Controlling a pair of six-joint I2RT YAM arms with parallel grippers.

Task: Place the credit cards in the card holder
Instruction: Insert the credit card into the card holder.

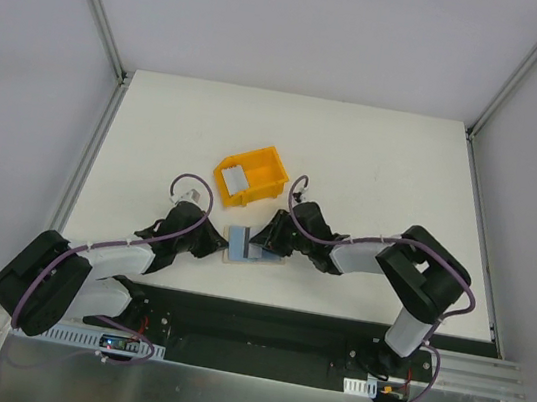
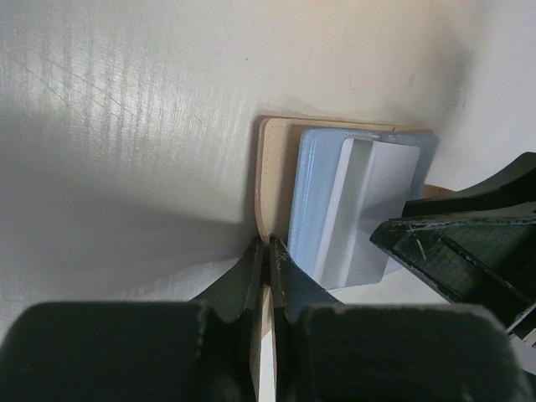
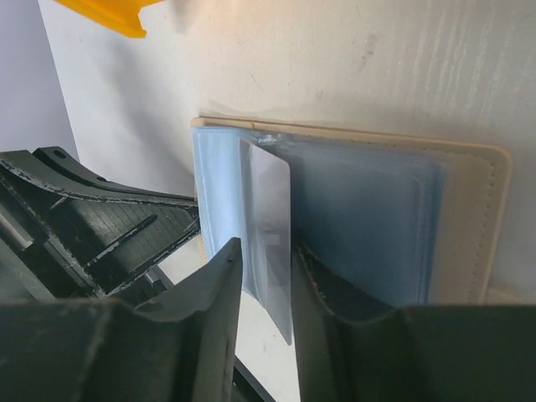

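Near the front edge of the table (image 1: 383, 178), the left gripper (image 2: 268, 249) is clenched on the beige cover of the card holder (image 2: 272, 167), which lies open and flat between the two arms. Reaching in from the right, the right gripper (image 3: 266, 251) has its fingers parted (the gap plainly wider than a card's thickness) on either side of a silvery credit card (image 3: 268, 197) tilted against the holder's blue plastic sleeves (image 3: 368, 218). Farther back, a yellow bin (image 1: 265, 167) holds a second credit card (image 1: 234, 183).
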